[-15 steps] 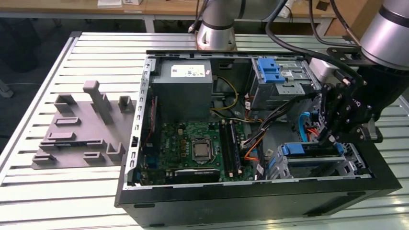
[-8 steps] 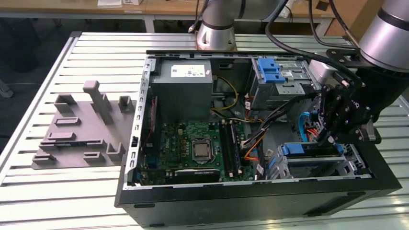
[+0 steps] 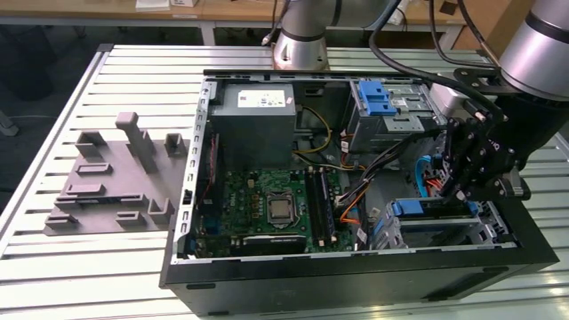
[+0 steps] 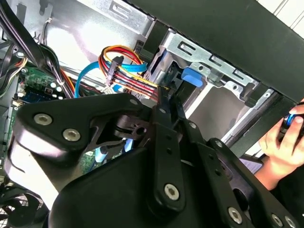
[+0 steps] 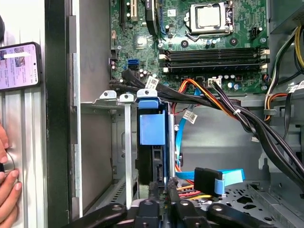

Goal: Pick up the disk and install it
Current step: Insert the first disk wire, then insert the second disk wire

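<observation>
In the exterior view the gripper (image 3: pixel 451 195) hangs over the case's (image 3: pixel 356 280) lower bay, where the disk (image 3: pixel 427 208) sits upright in its cage; in the first wrist view the fingers (image 5: pixel 153 191) look pressed together just behind the disk (image 5: pixel 152 142), a hand (image 5: pixel 7 183) outside the case.

The arm (image 3: pixel 542 60) reaches down steeply, its end effector (image 3: pixel 471 177) lowered with fingers drawn close together.

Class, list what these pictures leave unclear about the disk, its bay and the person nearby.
- The disk: label face hidden, first wrist view; it stands edge-on in the metal bay.
- Disk's seating depth: exterior view, the gripper partly covers it.
- The hand: cut off by the picture's edge, second wrist view.
</observation>
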Robot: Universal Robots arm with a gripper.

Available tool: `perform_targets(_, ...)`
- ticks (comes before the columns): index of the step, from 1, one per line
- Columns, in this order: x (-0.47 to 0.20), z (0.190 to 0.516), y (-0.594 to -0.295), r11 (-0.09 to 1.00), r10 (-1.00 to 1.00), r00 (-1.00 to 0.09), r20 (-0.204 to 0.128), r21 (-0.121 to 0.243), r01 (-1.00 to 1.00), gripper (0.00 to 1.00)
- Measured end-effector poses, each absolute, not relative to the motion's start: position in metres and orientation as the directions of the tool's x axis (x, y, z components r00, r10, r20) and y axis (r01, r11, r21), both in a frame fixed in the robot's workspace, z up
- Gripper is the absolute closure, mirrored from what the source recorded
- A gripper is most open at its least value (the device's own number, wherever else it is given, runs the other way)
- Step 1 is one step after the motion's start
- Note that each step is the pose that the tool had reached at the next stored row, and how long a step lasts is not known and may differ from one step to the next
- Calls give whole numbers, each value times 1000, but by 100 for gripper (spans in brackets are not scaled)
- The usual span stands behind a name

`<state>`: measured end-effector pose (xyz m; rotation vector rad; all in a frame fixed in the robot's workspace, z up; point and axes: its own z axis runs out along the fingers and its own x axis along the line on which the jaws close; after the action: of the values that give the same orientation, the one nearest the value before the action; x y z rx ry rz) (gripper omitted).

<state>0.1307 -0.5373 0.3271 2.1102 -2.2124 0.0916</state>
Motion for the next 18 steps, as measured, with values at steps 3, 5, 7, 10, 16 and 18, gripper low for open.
perform_targets(3,131,334,-537,48,-994,-46,102,14,-999,76)
perform_targets(5,131,338,-537,48,-994,-46,103,14,-999,76)
perform_targets(7,131,338,-537,48,-994,-46,102,14,-999,76)
perform_targets(10,131,338,-537,48,-994,-46,103,14,-999,84)
perform_targets(16,131,339,-537,48,-994,-46,103,14,-999,89)
perform_targets(18,131,339,-537,48,-994,-46,103,14,-999,89)
